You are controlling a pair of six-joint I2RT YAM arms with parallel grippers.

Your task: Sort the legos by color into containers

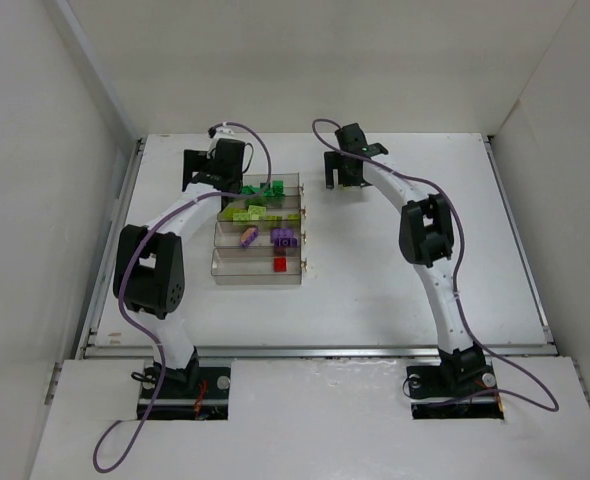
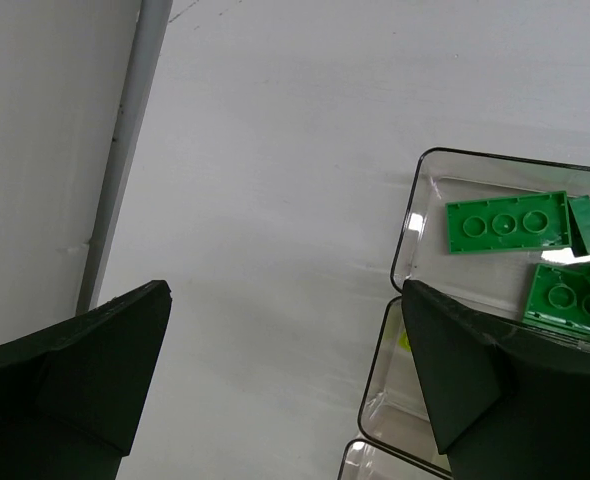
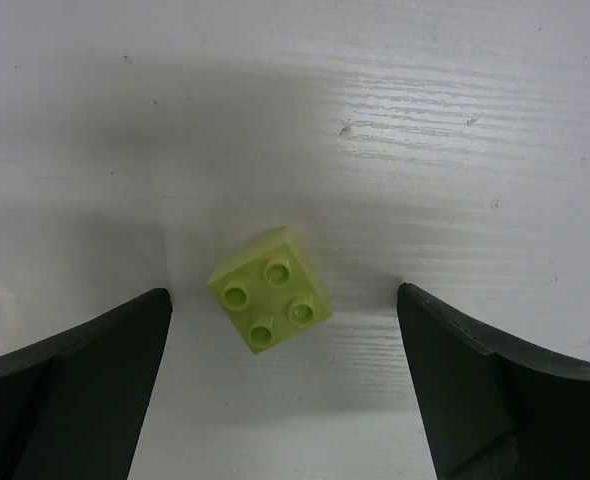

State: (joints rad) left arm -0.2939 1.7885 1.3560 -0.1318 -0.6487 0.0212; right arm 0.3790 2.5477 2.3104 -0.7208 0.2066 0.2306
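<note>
The clear four-bin tray (image 1: 231, 266) lies left of the table's centre. Its far bin holds dark green legos (image 1: 266, 188), then come yellow-green ones (image 1: 251, 211), purple ones (image 1: 278, 237) and one red (image 1: 280, 264). My right gripper (image 1: 339, 181) is open, low over the table right of the tray. In the right wrist view a yellow-green four-stud lego (image 3: 270, 289) lies on the table between its open fingers, touching neither. My left gripper (image 1: 204, 180) is open and empty at the tray's far left corner. The left wrist view shows green legos (image 2: 505, 222) in the far bin (image 2: 416, 180).
White walls enclose the table on the left, back and right. A metal rail (image 2: 125, 130) runs along the table's left edge, near my left gripper. Purple cables loop from both arms.
</note>
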